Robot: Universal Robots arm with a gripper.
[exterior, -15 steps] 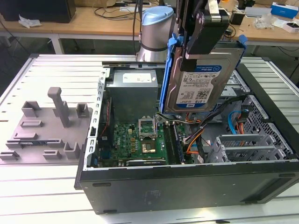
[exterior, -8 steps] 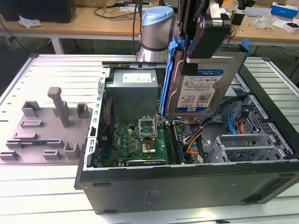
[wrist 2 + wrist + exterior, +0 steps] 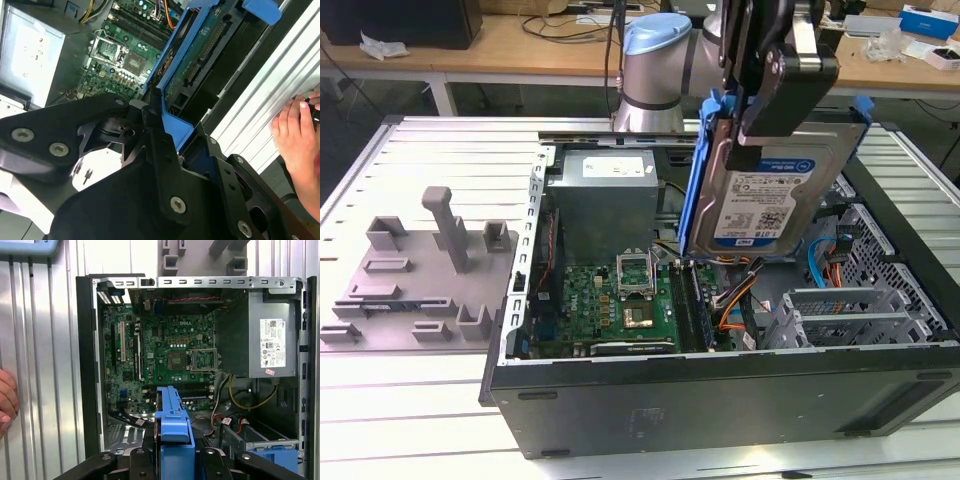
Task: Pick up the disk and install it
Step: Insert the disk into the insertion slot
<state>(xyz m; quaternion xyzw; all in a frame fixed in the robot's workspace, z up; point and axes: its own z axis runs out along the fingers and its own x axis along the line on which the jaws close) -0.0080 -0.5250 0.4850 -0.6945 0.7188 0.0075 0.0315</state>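
The robot's hand [image 3: 772, 140] was clenched on the disk [image 3: 770, 205] and gripped its upper edge. The disk hung upright above the open computer case [image 3: 720, 395], over the part of the case toward the exterior view's right.

I would judge the disk heavy for its size and fully stiff, with smooth metal faces that could slip. The blue bracket [image 3: 177, 127] around it looked like thin plastic that bends, and the bare green circuit side [image 3: 200, 55] seemed fragile. So the metal body was probably the better place to hold, not the tabs of the bracket.

Exactly where the hand pressed on the disk I could not see, because its own black body covered that place. The bay inside the case that should receive the disk was hard to make out among the cables [image 3: 735, 300] and the grey metal cages [image 3: 840, 305]. Somebody's fingers [image 3: 295, 125] rested beside the case, only partly in view.
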